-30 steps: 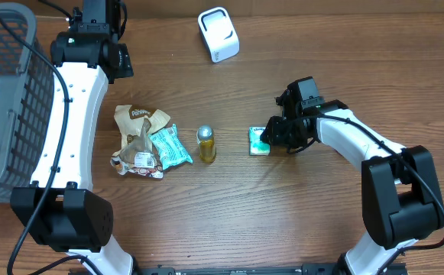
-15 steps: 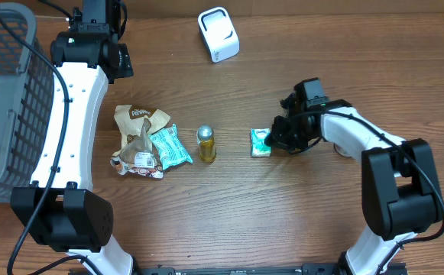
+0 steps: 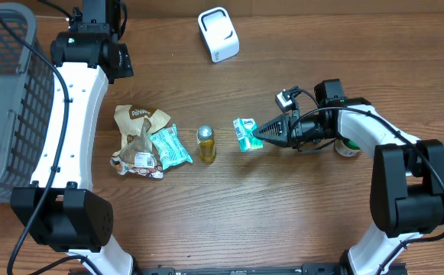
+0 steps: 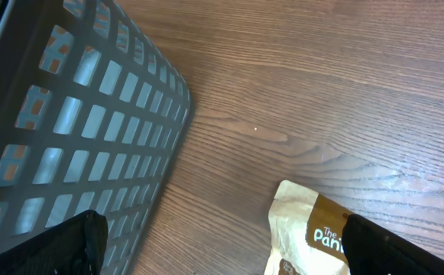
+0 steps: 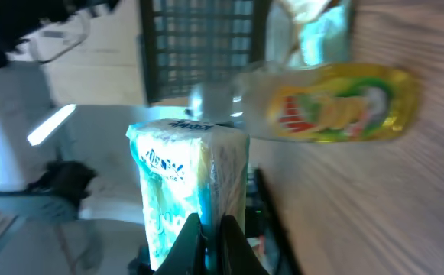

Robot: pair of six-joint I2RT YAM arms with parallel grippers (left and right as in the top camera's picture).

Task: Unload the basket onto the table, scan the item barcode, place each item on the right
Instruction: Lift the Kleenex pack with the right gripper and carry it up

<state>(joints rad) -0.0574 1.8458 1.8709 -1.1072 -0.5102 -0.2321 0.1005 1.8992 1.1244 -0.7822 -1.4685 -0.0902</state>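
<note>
The small green-and-white packet [image 3: 244,134] sits near the middle of the bench [image 3: 298,221], just right of the yellow bottle [image 3: 206,143] and well short of the white scanner [image 3: 218,34] at the far edge. It is pinched by one edge so that most of its body sticks out past the fingertips. That is probably deliberate, since it leaves the printed faces uncovered and free to be turned toward the scanner. From the wrist view the packet [image 5: 195,183] stands up from the fingers, with the bottle lying beyond it. No barcode can be made out on the face that shows.

The right hand [image 3: 260,131] is closed down fully on that thin edge, its fingers pressed nearly together with only the wrapper's seam between them. The arm reaches in from the right, low and nearly level. The packet seems to be clear of the wood, though the overhead view does not settle that.

The left hand [image 4: 220,229] is spread as wide as it goes and holds nothing. It hangs over bare bench between the grey basket [image 3: 0,99] and the snack bags [image 3: 139,141], out of the way.
</note>
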